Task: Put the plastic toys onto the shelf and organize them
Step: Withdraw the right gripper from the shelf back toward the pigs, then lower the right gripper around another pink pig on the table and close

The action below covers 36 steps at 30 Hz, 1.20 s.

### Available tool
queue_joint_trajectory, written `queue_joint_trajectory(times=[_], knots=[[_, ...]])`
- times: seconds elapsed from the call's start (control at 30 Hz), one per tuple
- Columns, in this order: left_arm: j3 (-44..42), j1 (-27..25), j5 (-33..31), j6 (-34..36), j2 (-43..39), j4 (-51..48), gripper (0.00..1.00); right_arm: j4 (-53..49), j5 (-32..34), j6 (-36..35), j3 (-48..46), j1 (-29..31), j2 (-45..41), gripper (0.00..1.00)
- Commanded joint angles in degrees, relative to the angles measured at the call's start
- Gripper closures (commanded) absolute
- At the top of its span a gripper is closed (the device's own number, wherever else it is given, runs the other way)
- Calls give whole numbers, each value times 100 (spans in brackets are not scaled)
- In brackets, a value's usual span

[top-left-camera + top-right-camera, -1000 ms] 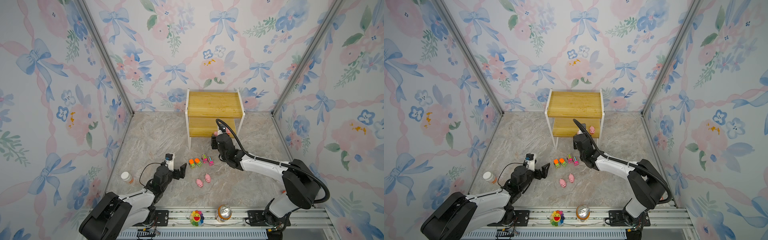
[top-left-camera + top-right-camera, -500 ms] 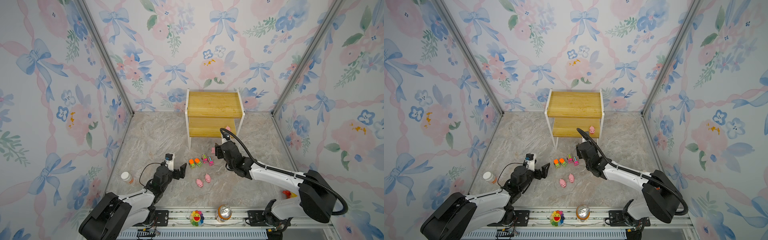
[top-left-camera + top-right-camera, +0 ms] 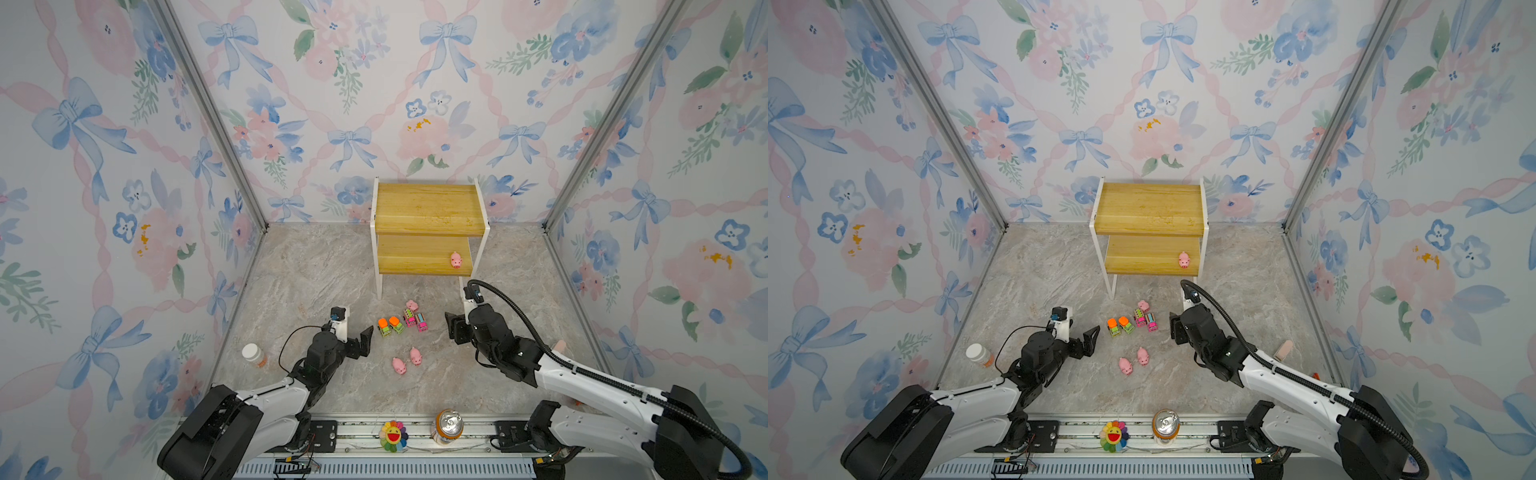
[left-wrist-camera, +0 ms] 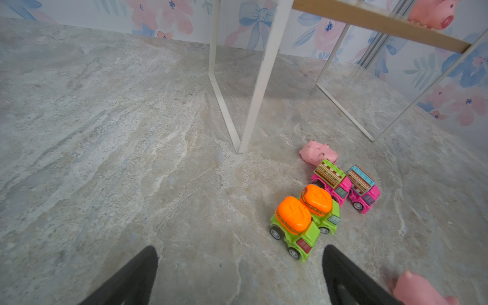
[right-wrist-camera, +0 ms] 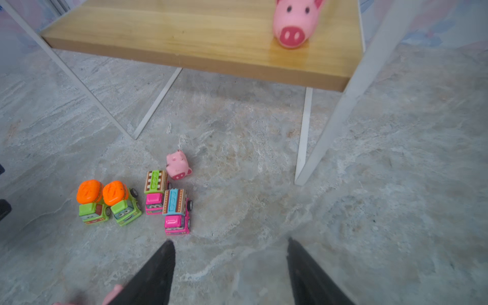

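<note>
Left gripper (image 4: 240,252) and right gripper (image 5: 229,241) gape empty over bare marbled floor (image 5: 369,211); glossy boxy trucks (image 5: 175,211) sit just beyond the fingertips (image 5: 165,254), before the edge of the wooden shelf (image 5: 200,62)

Left gripper (image 4: 240,250) wide open and low, right gripper (image 5: 229,243) open, empty, pointing forward

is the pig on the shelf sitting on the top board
No, the pig stands on the lower board of the shelf, near its front right corner, and the top board carries no toy.
</note>
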Motion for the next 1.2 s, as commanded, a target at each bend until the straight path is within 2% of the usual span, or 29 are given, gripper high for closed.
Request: queue_joint_trajectory(times=[0.0,0.27,0.47,0.9,1.17], knots=[[38,-28,27,27,26,-26,2,-76,-463,223,-167,-41,-14,31],[49,-37,43,-16,66,-26,2,-411,-1674,-248,250,121,744,32],[10,-45,95,-79,-11,-26,2,-495,-1996,-364,474,536,1173,32],[9,-63,139,-79,25,-35,2,-112,-1975,-138,784,1326,2346,34],[10,-63,112,-53,58,-37,2,22,-1795,-52,938,1414,2777,36]])
